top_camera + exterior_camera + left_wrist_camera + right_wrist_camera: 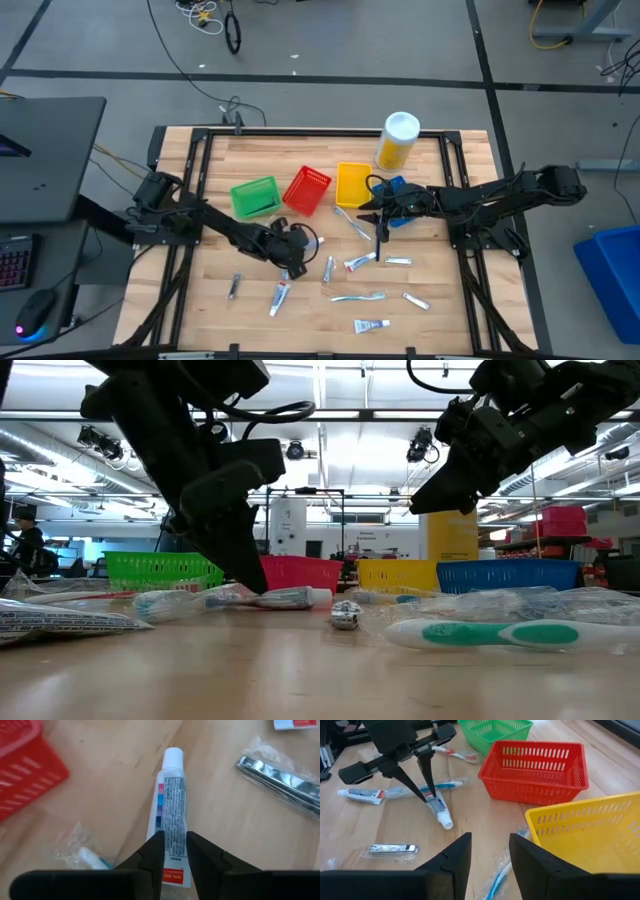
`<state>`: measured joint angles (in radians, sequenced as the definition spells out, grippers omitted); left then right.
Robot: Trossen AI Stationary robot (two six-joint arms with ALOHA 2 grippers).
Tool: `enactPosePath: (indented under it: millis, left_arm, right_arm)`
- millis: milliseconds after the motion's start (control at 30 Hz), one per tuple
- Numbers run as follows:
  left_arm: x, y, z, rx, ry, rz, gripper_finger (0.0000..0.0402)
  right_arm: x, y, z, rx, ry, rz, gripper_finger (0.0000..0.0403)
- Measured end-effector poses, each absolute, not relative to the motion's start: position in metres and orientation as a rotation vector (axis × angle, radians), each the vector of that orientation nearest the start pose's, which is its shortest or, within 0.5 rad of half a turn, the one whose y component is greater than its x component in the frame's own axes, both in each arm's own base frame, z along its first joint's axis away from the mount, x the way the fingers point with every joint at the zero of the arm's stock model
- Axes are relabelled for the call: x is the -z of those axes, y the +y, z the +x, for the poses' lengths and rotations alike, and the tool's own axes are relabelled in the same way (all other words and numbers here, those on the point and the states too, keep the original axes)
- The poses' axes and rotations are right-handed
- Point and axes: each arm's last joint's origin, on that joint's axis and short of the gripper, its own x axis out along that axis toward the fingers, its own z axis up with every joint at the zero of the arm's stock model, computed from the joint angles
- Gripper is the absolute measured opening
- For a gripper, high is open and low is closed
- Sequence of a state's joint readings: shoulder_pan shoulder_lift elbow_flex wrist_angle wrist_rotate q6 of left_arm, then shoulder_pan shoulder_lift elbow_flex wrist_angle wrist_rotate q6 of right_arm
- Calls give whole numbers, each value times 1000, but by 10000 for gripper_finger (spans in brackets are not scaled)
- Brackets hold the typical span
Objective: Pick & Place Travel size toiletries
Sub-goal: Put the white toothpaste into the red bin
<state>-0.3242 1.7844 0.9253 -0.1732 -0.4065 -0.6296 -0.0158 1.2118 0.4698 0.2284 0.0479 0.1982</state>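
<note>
While the left pincer (175,851) stands open astride a toothpaste tube (170,812) lying on the bench (440,320), the red basket (307,190) sits at its twelve o'clock. The right pincer (487,851) hangs beside the yellow basket (592,837), fingers apart and holding nothing.

Left gripper (245,582) touches down at nine o'clock on a tube (285,597). Right gripper (440,495) hangs at two o'clock. A toothbrush (495,633) lies at four o'clock.

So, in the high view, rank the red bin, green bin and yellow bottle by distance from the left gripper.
1. Red bin, just up-right of the left gripper.
2. Green bin, up-left, only slightly farther.
3. Yellow bottle, at the table's far edge, on the right.
</note>
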Motion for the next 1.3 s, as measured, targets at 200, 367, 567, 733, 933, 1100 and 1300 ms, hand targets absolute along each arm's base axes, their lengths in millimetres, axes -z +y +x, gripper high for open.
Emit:
enactPosePath:
  millis: [200, 367, 567, 733, 933, 1100, 1300]
  left_arm:
    - [-134, -84, 320, -305, 924, -181, 150]
    - [-132, -73, 323, -261, 954, -136, 198]
    - [-123, -63, 325, -218, 1004, -160, 214]
    - [-123, -62, 325, -234, 1000, -144, 186]
    - [-129, -62, 330, -240, 986, -141, 130]
    - [-142, -63, 338, -250, 981, -134, 109]
    - [-173, -53, 347, -413, 1054, -19, 105]
  right_arm:
    - [-182, -5, 233, 113, 506, 185, 146]
    - [-182, -5, 233, 113, 506, 186, 154]
    - [-182, -5, 233, 113, 506, 185, 160]
    - [-182, -5, 232, 114, 509, 185, 159]
    - [-182, -5, 232, 113, 509, 181, 146]
    - [-182, -5, 233, 114, 505, 181, 140]
    - [-182, -5, 233, 115, 506, 181, 150]
